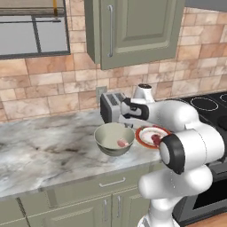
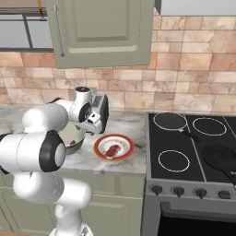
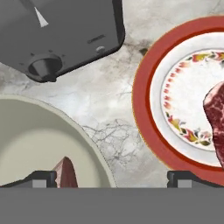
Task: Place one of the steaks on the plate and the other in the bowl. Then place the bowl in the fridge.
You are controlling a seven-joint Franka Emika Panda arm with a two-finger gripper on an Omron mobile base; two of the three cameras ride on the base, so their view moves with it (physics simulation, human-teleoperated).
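The pale grey-green bowl stands on the marble counter with a small steak lying inside it. Right beside it is the orange-rimmed plate, which carries the darker steak. My gripper hangs open above the strip of counter between bowl and plate, one fingertip over the bowl's edge and the other over the plate's rim, holding nothing. The fridge is out of view.
A dark toaster stands right behind the bowl against the brick wall. A green wall cabinet hangs overhead. To the right is a black stove with a dark pan.
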